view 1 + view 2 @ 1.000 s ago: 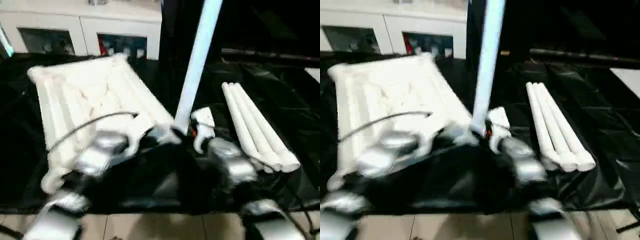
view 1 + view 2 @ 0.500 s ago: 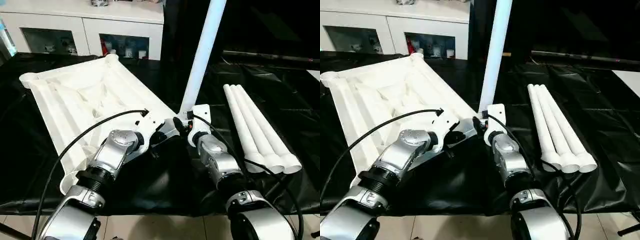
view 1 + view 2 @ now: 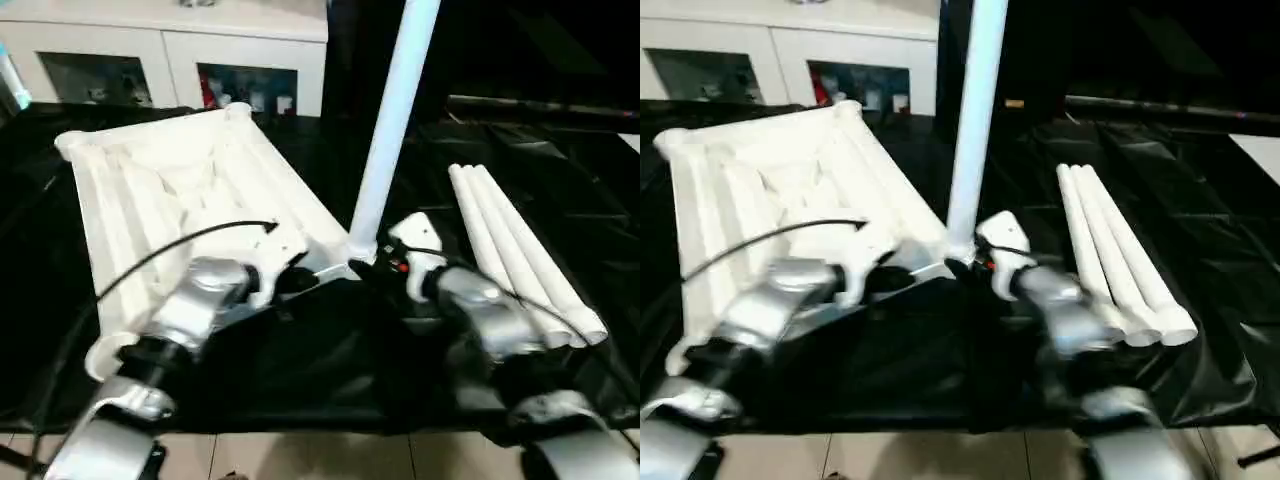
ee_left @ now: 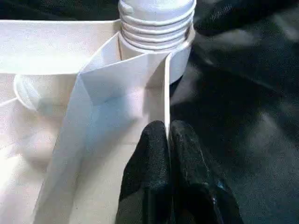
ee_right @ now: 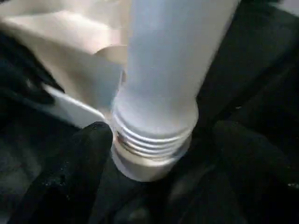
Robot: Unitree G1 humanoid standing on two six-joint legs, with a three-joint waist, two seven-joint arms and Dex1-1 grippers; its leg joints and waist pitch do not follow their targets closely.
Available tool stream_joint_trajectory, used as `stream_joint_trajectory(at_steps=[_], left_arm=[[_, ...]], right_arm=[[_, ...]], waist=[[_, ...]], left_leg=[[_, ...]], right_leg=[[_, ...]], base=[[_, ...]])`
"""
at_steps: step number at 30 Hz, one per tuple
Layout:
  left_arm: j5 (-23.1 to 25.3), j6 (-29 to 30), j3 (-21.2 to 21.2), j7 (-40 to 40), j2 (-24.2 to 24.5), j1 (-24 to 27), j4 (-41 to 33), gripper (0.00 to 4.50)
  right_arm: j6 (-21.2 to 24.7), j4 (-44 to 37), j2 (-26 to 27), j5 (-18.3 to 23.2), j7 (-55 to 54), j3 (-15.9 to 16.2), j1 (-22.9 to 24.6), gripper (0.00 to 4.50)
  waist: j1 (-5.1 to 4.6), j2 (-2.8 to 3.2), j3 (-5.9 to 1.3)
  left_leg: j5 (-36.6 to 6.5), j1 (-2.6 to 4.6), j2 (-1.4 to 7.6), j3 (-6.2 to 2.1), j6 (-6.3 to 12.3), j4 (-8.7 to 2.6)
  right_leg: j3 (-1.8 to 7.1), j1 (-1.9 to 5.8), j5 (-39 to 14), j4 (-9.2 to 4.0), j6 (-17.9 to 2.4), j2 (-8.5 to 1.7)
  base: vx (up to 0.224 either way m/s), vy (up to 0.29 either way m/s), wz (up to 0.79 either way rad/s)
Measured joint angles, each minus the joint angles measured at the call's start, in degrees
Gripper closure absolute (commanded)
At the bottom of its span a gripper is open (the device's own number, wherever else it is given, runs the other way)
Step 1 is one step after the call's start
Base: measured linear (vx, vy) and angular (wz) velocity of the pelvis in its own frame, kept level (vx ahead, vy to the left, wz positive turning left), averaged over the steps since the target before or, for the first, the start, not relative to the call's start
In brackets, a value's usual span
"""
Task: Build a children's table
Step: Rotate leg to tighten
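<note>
Upright, leg point(image 3: 392, 110) seated in tabletop point(image 3: 190, 190) corner socket, rim beside it pinched by left gripper point(image 4: 167, 140), right gripper point(image 5: 159, 154) spread around leg's threaded base.

Both silver forearms reach forward and angle inward, the wrists nearly meeting at the near middle of the scene.
The left gripper point(image 4: 168, 140) has its two black fingers pressed together on a thin white rim of the table top point(image 3: 180, 180). The right gripper point(image 5: 161, 154) stands with its black fingers point(image 5: 79, 168) spread wide on either side of the upright leg point(image 3: 385, 130), one of them close to the threaded end.
</note>
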Motion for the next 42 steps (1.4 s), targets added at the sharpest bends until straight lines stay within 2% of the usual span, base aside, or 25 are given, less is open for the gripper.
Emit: stream_joint_trajectory(at_steps=[6,9,12,13,24,27,31,34,39,42], left_arm=[[-2.2,1.7,-0.7,-6.4,3.1,2.0,-4.0,4.50],[-2.3,1.6,-0.9,-7.4,3.2,2.1,-4.5,4.50],[-2.3,1.6,-0.9,-7.6,3.2,2.1,-4.6,4.50],[-2.3,1.6,-0.9,-7.6,3.2,2.1,-4.6,4.50],[-2.4,2.0,-1.0,-7.8,3.5,2.5,-5.2,4.50],[-1.8,2.4,-0.5,-5.6,2.4,2.1,-4.4,4.50],[1.1,3.2,-0.2,4.3,-3.7,-1.5,1.0,4.50],[2.1,3.8,-0.1,10.3,-7.6,-2.4,3.6,4.50],[3.9,5.0,-0.2,17.1,-12.7,-4.4,6.3,4.50],[4.2,5.1,-0.2,19.2,-14.4,-5.1,7.4,4.50]], right_arm=[[1.9,-2.6,-0.2,1.4,5.4,1.8,0.5,0.66],[2.9,-3.3,-0.2,1.4,6.2,1.9,0.6,0.66],[3.0,-3.3,-0.2,1.6,6.4,1.9,0.6,0.66],[3.1,-3.3,-0.2,1.6,6.5,1.9,0.6,0.94],[4.0,-3.5,0.7,2.7,7.0,1.6,1.6,1.70],[4.1,-2.7,3.3,3.2,2.4,-0.5,2.3,1.74],[3.3,1.4,10.9,2.8,-16.1,-6.0,2.2,1.75],[3.1,3.4,14.1,2.5,-25.8,-7.7,1.6,1.76],[2.2,7.4,17.4,1.5,-36.1,-9.8,-1.0,1.76],[0.7,9.7,17.8,1.1,-38.3,-10.8,-2.2,1.76]], waist=[[0.07,-0.01,0.12],[0.38,-0.02,0.12],[0.32,-0.02,0.12],[0.32,-0.02,0.12],[0.28,-0.02,0.12],[0.15,-0.01,0.09],[0.06,0.11,0.02],[0.20,0.12,0.01],[0.19,0.18,-0.03],[0.20,0.27,-0.08]], left_leg=[[0.0,-0.31,0.00,0.01,0.01,0.04],[0.0,-0.68,0.00,0.01,0.03,0.16],[-0.1,-0.75,0.00,0.03,0.11,0.26],[-0.1,-0.75,0.00,0.03,0.11,0.26],[-0.1,-0.73,0.01,0.03,0.11,0.31],[0.0,-0.67,0.01,0.03,0.10,0.35],[0.0,-0.31,0.02,0.03,0.00,0.48],[0.0,0.40,0.01,0.01,-0.01,0.47],[0.0,0.30,-0.12,0.03,0.00,0.52],[0.0,0.25,-0.14,0.05,0.00,0.52]], right_leg=[[0.00,-0.25,0.0,0.00,0.0,0.00],[-0.01,-0.53,0.0,0.05,-0.1,-0.01],[0.01,-0.58,0.1,0.05,-0.1,-0.02],[0.00,-0.58,0.1,0.05,-0.1,-0.02],[0.00,-0.57,0.1,0.10,-0.1,-0.02],[0.02,-0.55,0.1,0.16,-0.2,-0.02],[0.06,-0.25,0.3,0.24,-0.2,-0.02],[0.06,0.37,0.0,0.06,0.2,-0.03],[0.21,0.47,0.0,-0.06,0.2,-0.12],[0.25,0.49,0.0,-0.07,0.2,-0.13]], base=[[0.000,0.000,0.00],[0.000,0.000,0.00],[0.000,0.000,0.00],[0.000,0.000,0.00],[0.000,0.000,0.00],[0.000,0.000,0.00],[0.000,0.000,0.00],[0.000,0.000,0.00],[0.000,0.000,0.00],[0.000,0.000,0.00]])
